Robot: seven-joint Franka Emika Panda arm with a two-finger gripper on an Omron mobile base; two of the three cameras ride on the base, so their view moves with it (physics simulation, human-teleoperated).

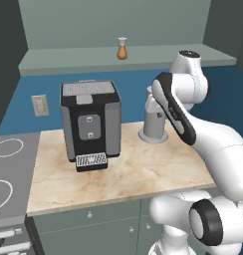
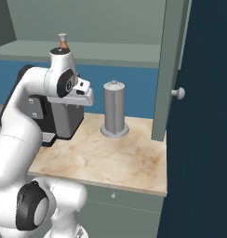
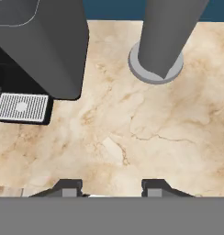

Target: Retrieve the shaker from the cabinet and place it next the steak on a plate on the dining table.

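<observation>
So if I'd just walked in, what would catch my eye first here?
Probably the big white robot arm bending over the beige marbled counter. On that counter stand a dark coffee machine and, to its right, a grey cylinder on a round base. Above, a small brown shaker sits alone on the grey-green shelf.

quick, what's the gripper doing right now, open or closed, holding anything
Gripper: open, holding nothing; fingers apart above the bare marbled counter. The shaker stands on the cabinet shelf.
</observation>
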